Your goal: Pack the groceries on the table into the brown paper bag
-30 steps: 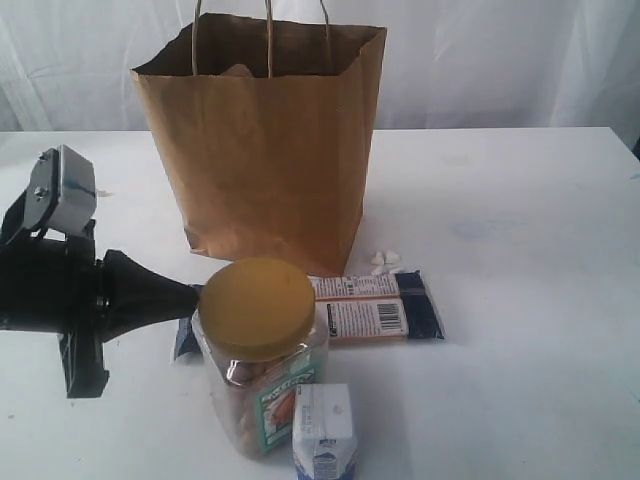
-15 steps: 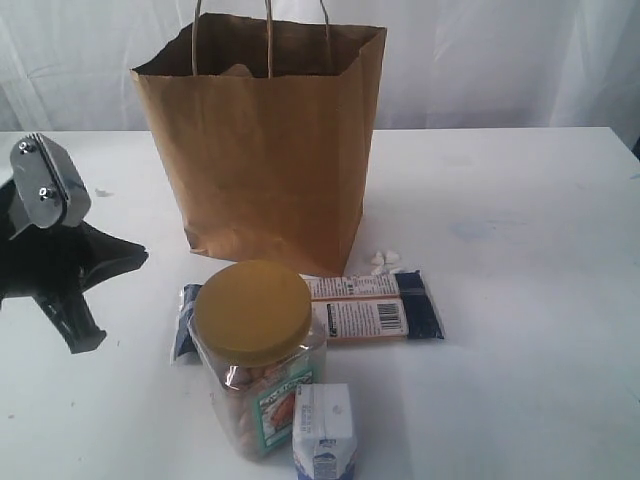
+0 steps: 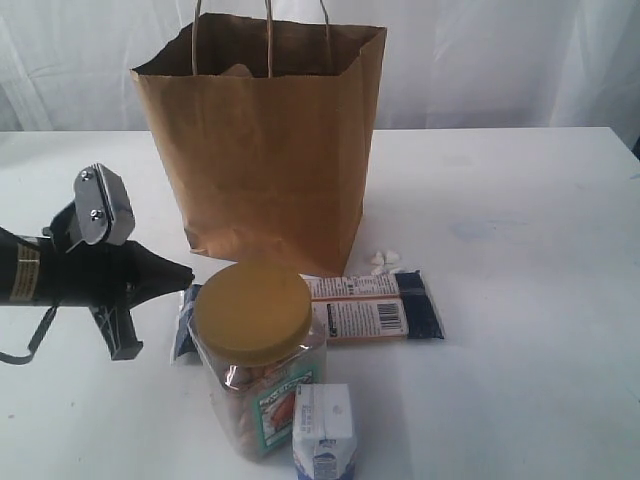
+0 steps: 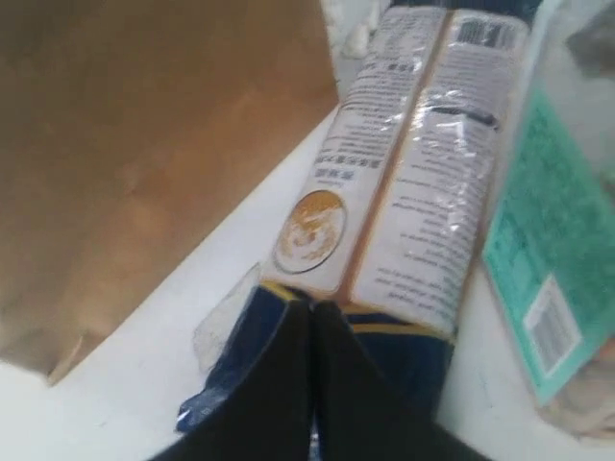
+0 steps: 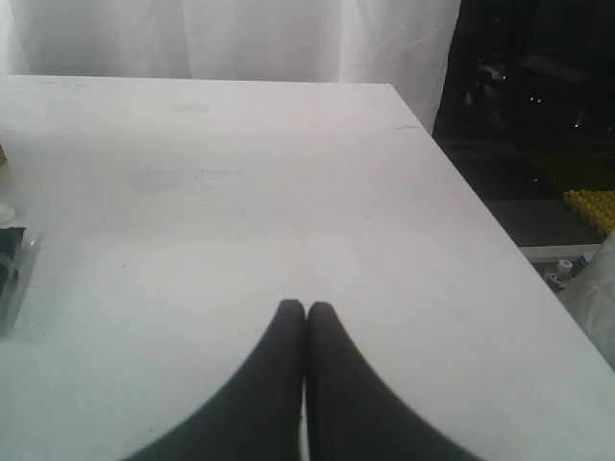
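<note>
The brown paper bag (image 3: 260, 150) stands upright at the back of the table (image 3: 520, 300). In front of it lie the long navy-orange packet (image 3: 375, 305), the clear jar with its mustard-yellow lid (image 3: 253, 310) and the small white carton (image 3: 323, 430). My left gripper (image 3: 188, 272) is shut and lies level, its tip just left of the jar at the packet's navy end. The left wrist view shows that gripper (image 4: 313, 305) closed over the navy end of the packet (image 4: 404, 192), with nothing visibly pinched. My right gripper (image 5: 306, 305) is shut above bare tabletop.
Small white bits (image 3: 385, 262) lie by the bag's front right corner. The jar's teal label (image 4: 557, 250) is close beside the packet. In the right wrist view the table's edge (image 5: 480, 230) drops off to a dark room.
The left arm drew back to the left from the jar, then swung in again; its tip now sits by the packet's navy end. The groceries and bag have not moved.
</note>
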Tool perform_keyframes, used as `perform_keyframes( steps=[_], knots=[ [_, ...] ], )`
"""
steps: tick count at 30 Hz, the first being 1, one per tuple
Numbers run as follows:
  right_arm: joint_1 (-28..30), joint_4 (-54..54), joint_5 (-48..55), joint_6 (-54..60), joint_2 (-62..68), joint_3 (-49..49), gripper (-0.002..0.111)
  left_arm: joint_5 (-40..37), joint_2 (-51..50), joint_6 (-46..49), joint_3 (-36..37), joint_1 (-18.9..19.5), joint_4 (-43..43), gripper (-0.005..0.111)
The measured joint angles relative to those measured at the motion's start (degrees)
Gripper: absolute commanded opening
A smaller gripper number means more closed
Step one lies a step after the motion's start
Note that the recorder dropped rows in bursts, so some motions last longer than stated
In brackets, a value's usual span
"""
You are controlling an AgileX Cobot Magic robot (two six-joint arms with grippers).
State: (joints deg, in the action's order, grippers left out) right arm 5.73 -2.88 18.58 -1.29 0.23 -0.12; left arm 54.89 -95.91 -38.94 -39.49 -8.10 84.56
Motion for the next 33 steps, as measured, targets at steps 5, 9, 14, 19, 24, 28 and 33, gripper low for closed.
perform_keyframes(
  steps=[5, 9, 14, 19, 24, 28, 33],
  knots=[
    [0.0, 0.0, 0.0, 0.0, 0.0, 0.0, 0.0, 6.38, -0.7, -5.4, -0.25, 0.0, 6.76, 0.0],
    [0.0, 0.0, 0.09, 0.0, 0.0, 0.0, 0.0, 7.74, -0.87, -11.31, -0.25, 0.0, 13.08, 0.0],
    [0.0, 0.0, 0.09, 0.0, 0.0, 0.0, 0.0, 12.92, -0.97, -16.71, -0.25, 0.0, 14.46, 0.0],
    [0.0, 0.0, 0.09, 0.0, 0.0, 0.0, 0.0, 14.06, -0.97, -20.5, -0.25, 0.0, 14.46, 0.0],
    [0.0, 0.0, 0.09, 0.0, 0.0, 0.0, 0.0, 14.15, -0.97, -20.88, -0.25, 0.0, 14.46, 0.0],
    [0.0, 0.0, 0.09, 0.0, 0.0, 0.0, 0.0, 13.45, -0.97, -18.87, -0.25, 0.0, 14.6, 0.0],
    [0.0, 0.0, 0.09, 0.0, 0.0, 0.0, 0.0, 13.72, -0.97, -19.32, -0.25, 0.0, 14.98, 0.0]
  ],
)
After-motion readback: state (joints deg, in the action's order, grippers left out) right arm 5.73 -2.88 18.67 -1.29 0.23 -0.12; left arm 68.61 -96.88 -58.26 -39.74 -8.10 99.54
